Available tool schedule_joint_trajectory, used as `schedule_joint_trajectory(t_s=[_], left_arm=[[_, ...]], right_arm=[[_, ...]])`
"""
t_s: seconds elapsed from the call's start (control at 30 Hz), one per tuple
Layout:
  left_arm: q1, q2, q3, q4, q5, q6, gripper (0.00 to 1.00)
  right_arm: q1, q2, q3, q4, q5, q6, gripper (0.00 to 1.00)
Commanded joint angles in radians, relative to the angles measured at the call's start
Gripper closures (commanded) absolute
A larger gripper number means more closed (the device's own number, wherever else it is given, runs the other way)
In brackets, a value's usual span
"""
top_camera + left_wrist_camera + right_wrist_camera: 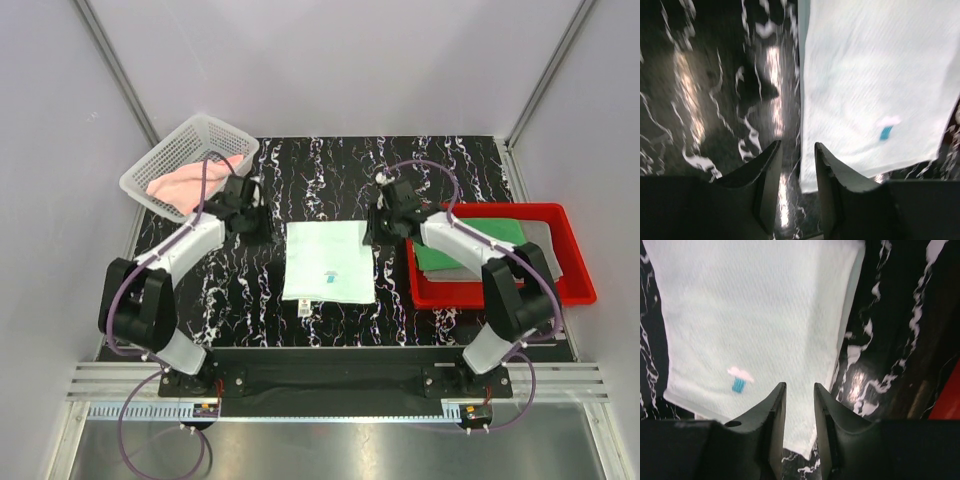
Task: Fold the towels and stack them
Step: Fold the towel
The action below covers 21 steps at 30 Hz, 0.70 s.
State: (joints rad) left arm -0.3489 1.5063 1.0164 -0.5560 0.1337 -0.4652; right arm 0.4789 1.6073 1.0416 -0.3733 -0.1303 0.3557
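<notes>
A pale mint-white towel (328,262) lies flat in the middle of the black marbled table, with a small blue mark (738,385) on it. My left gripper (256,216) hovers at the towel's far left corner (812,175), jaws apart with nothing between them (797,146). My right gripper (378,224) hangs over the far right corner (805,440), also open and empty (799,385). A pink towel (192,181) lies in the white mesh basket (160,160). Dark green (450,256) and grey (547,246) towels lie in the red tray (578,291).
The basket stands at the table's far left corner, close behind my left arm. The red tray sits along the right edge, under my right forearm. A small white tag (305,308) sticks out at the mint towel's near edge.
</notes>
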Motion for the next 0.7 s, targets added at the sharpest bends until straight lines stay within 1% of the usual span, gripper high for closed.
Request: schedule_joint_trajectory(t_s=[0.0,0.07,0.1,0.3,0.47,0.67], left_arm=[[0.06,0.098,0.135,0.088,0.11,0.052,0.63],[0.085,0.178,0.178,0.114,0.144,0.062,0.64],[0.091,0.202,0.224,0.119,0.171,0.078,0.64],[0.103,0.377,0.353,0.146,0.259,0.115,0.66],[0.103,0.483,0.43,0.146,0.291,0.117,0.67],[0.103,0.54,0.461,0.145,0.293,0.126,0.67]], right_arm=[[-0.052,0.112,0.156,-0.024,0.063,-0.055,0.65],[-0.071,0.16,0.205,-0.029,0.049,-0.07,0.66],[-0.08,0.202,0.25,-0.03,0.043,-0.076,0.65],[-0.126,0.325,0.376,-0.052,-0.028,-0.095,0.64],[-0.137,0.37,0.403,-0.036,-0.072,-0.089,0.64],[-0.137,0.416,0.435,-0.024,-0.106,-0.081,0.64]])
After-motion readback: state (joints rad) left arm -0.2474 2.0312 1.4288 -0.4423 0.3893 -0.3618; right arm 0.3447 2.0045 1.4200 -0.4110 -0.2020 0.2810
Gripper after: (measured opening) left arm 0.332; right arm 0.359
